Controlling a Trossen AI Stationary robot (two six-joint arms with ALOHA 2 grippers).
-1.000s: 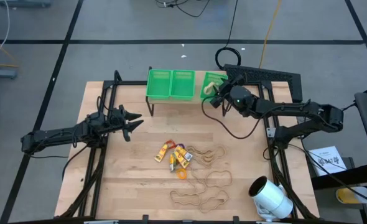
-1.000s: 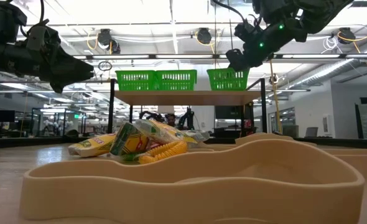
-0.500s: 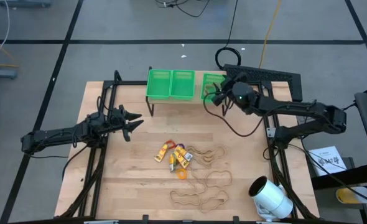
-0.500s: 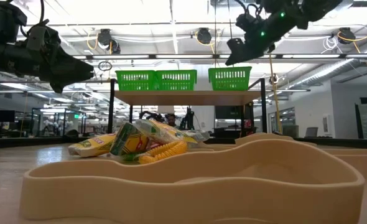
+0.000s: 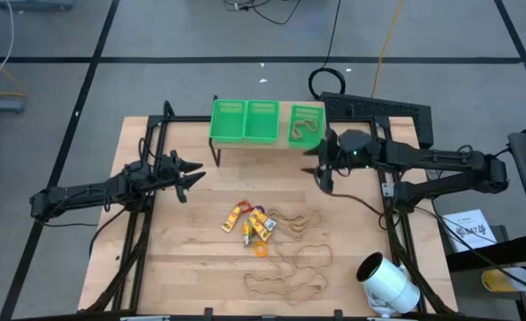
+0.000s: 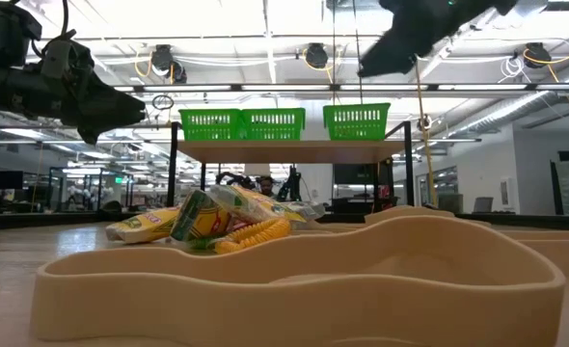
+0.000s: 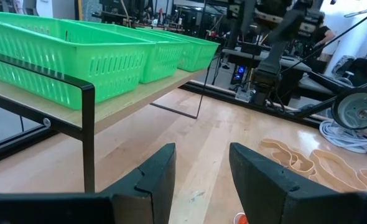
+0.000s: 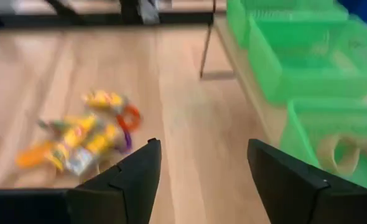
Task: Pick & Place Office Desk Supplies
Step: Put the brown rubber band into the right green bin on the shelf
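Tan rubber bands (image 5: 294,259) are spread on the wooden table (image 5: 192,259), while the right gripper (image 5: 319,162) and left gripper (image 5: 190,176) are held parted, grasping nothing.

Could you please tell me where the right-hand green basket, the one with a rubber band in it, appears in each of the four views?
High view: the basket is the rightmost of three on the shelf, just behind the right tool.
Low view: rightmost basket on the raised shelf, below the right arm.
Left wrist view: farthest basket along the shelf.
Right wrist view: nearest basket, tan rubber band inside.
Shared landmark: the black-framed shelf.
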